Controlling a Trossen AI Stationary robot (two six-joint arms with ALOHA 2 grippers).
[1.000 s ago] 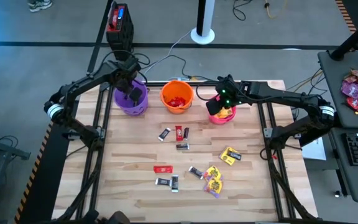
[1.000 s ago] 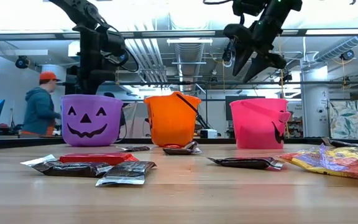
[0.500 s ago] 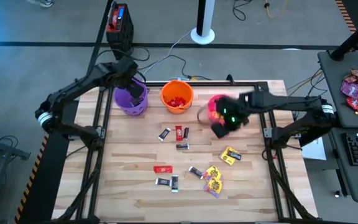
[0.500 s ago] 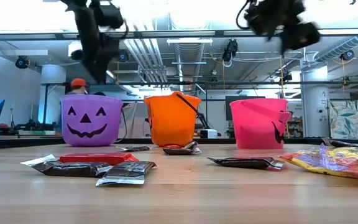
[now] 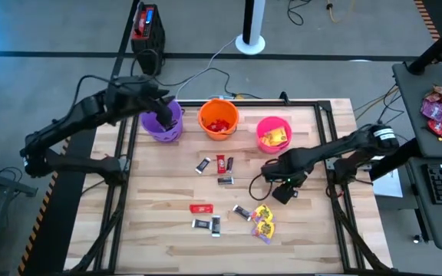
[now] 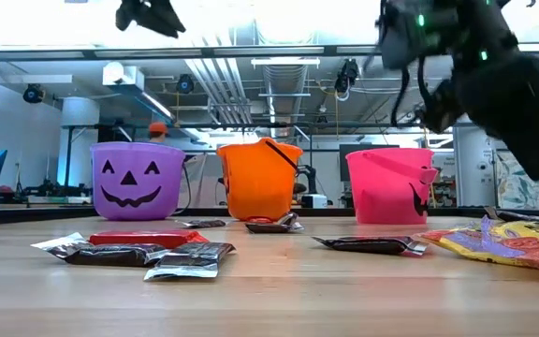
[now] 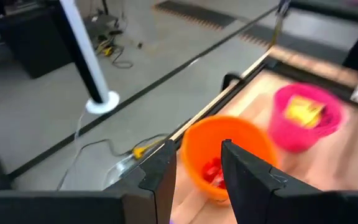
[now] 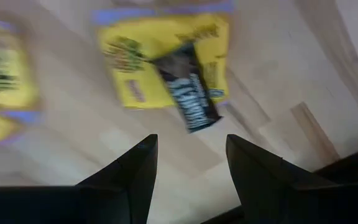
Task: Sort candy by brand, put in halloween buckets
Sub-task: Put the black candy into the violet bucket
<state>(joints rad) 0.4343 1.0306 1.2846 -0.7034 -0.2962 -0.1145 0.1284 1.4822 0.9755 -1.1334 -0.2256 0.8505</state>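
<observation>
Three buckets stand in a row at the table's far side: purple (image 5: 163, 120), orange (image 5: 219, 119) with red pieces inside, and pink (image 5: 273, 134) with yellow packets inside. Red and dark bars (image 5: 222, 163) and a red bar (image 5: 200, 208) lie mid-table; yellow packets (image 5: 263, 223) lie nearer. My right gripper (image 5: 281, 192) is open and hovers low over a yellow packet (image 8: 166, 56) with a dark strip across it, touching nothing. My left gripper (image 5: 158, 107) is open, high above the purple bucket's far rim, and its wrist view looks past the orange bucket (image 7: 229, 152).
Dark bars (image 5: 206, 224) and another (image 5: 242, 212) lie toward the near edge, with bare wood around them. In the low view, wrapped bars (image 6: 129, 248) lie in front of the purple bucket (image 6: 138, 180). A person (image 6: 160, 131) is in the room behind.
My right gripper has swung away from above the pink bucket toward the table's near edge and come down over the yellow packet on the right. My left gripper has risen out of the purple bucket.
</observation>
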